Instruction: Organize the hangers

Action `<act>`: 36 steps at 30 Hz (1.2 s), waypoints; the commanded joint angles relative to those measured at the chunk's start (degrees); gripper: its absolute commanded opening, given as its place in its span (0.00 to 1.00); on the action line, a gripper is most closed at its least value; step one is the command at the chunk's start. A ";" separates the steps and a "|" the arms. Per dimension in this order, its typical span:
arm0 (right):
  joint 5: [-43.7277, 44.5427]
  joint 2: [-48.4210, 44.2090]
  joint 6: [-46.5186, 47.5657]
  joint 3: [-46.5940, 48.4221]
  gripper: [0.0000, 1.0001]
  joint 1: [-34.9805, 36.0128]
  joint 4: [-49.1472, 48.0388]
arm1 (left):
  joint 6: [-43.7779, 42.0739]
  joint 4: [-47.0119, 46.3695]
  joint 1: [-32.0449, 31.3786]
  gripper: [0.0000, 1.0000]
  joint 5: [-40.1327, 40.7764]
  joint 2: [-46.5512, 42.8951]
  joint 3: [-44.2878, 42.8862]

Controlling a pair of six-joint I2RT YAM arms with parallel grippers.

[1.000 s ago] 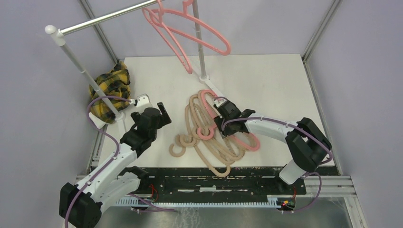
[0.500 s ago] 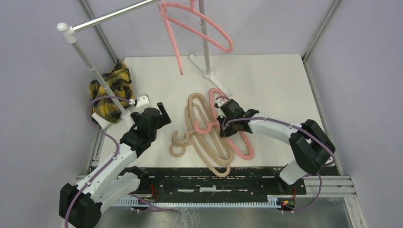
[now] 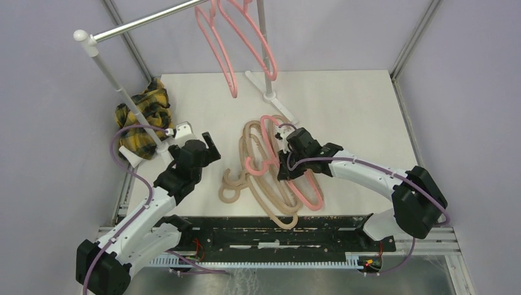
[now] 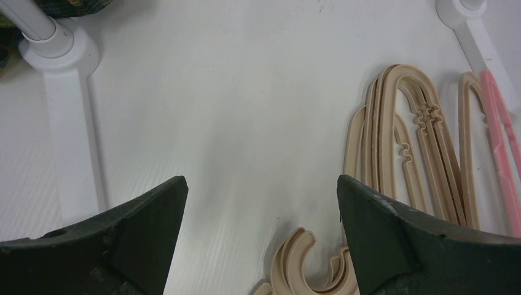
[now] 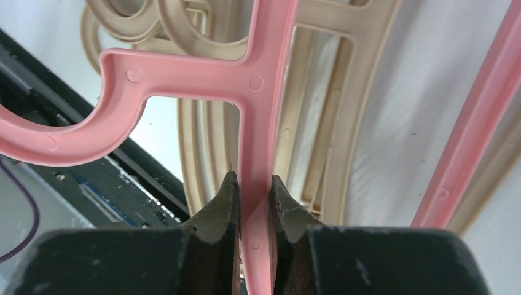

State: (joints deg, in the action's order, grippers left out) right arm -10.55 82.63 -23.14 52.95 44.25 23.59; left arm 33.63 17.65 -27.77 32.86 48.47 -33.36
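The left arm and right arm share white shells, black joints, looping purple cables and dark wedge-shaped end effector fingers.

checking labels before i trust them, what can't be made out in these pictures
Top view: how the hung pink hangers hook onto the rail is cut off by the top edge.
Top view: the count of beige hangers is unclear; they overlap, and the right gripper covers some.
Right wrist view: the held pink hanger below the grip is hidden by the fingers.
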 commanded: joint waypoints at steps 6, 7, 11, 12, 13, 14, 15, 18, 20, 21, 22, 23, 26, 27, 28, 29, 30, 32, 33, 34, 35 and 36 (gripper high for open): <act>-9.19 -8.22 -6.08 7.72 0.01 1.46 1.41 | 1.46 0.74 -0.20 0.98 1.37 -1.58 0.16; -9.65 -9.04 -6.19 9.40 0.01 1.50 2.31 | 1.92 0.92 -0.18 0.98 1.64 -1.69 0.46; -12.15 -11.08 -8.05 14.68 0.01 1.66 3.10 | 3.00 1.25 -0.20 0.98 1.80 -2.36 1.26; -12.97 -11.08 -8.86 15.61 0.01 1.68 2.30 | 3.16 1.06 -0.18 0.98 1.72 -2.42 1.41; -13.94 -10.79 -9.78 16.53 0.01 1.66 1.34 | 3.19 0.74 -0.25 0.98 1.52 -2.56 1.63; -14.78 -10.05 -10.61 17.63 0.01 1.63 0.46 | 3.12 0.23 -0.27 0.97 1.13 -2.71 1.76; -15.93 -8.89 -11.46 19.00 0.01 1.75 -0.24 | 3.04 -0.51 -0.27 0.96 0.70 -2.85 1.93; -19.83 -4.73 -14.40 23.04 0.01 2.33 -3.48 | 3.19 -0.80 -0.18 0.95 0.36 -3.11 1.96; -21.86 -2.37 -15.80 25.97 0.01 3.11 -4.34 | 3.20 -0.25 -0.25 0.95 0.36 -3.37 1.71; -22.48 -1.26 -16.14 27.38 0.01 3.53 -4.30 | 3.20 0.02 -0.19 0.95 0.36 -3.71 1.60; -22.82 -0.50 -16.51 28.54 0.01 3.70 -4.33 | 3.16 0.21 -0.18 0.95 0.36 -4.18 1.54; -23.28 0.35 -17.23 29.25 0.01 3.82 -4.79 | 3.19 0.27 -0.18 0.95 -1.14 -4.82 1.59; -24.74 2.33 -19.52 30.55 0.01 3.87 -7.14 | 3.34 0.37 -0.23 0.94 -2.48 -7.38 2.23; -25.46 3.03 -20.30 31.40 0.01 3.88 -7.79 | 3.55 0.68 -0.19 0.94 -2.57 -8.18 2.45; -26.87 3.96 -21.34 32.17 0.01 4.00 -8.81 | 3.77 1.04 -0.19 0.93 -2.56 -8.86 2.57; -27.71 4.42 -22.35 33.08 0.01 4.17 -9.90 | 3.89 1.45 -0.18 0.93 -2.48 -9.37 2.67; -28.07 4.78 -23.31 33.82 0.01 4.29 -10.64 | 3.97 1.95 -0.20 0.93 -2.45 -9.73 2.62; -28.20 4.98 -23.79 35.25 0.01 4.57 -11.17 | 3.92 2.73 -0.19 0.93 -2.72 -10.13 2.27; -28.29 5.04 -23.94 36.05 0.01 4.66 -11.20 | 3.80 2.88 -0.24 0.93 -2.95 -10.33 2.18; -28.32 5.13 -24.10 36.91 0.01 4.70 -11.27 | 3.69 2.91 -0.19 0.93 -3.55 -10.69 2.07; -28.24 5.28 -24.22 37.88 0.01 4.78 -11.35 | 3.60 2.92 -0.21 0.92 -4.04 -11.00 1.90; -28.22 5.67 -24.36 39.18 0.01 4.86 -11.48 | 3.61 2.92 -0.21 0.92 -4.41 -11.31 1.84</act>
State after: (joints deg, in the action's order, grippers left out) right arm -36.32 88.75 -45.58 85.69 48.49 18.11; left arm 35.20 20.78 -27.77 30.26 38.48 -30.79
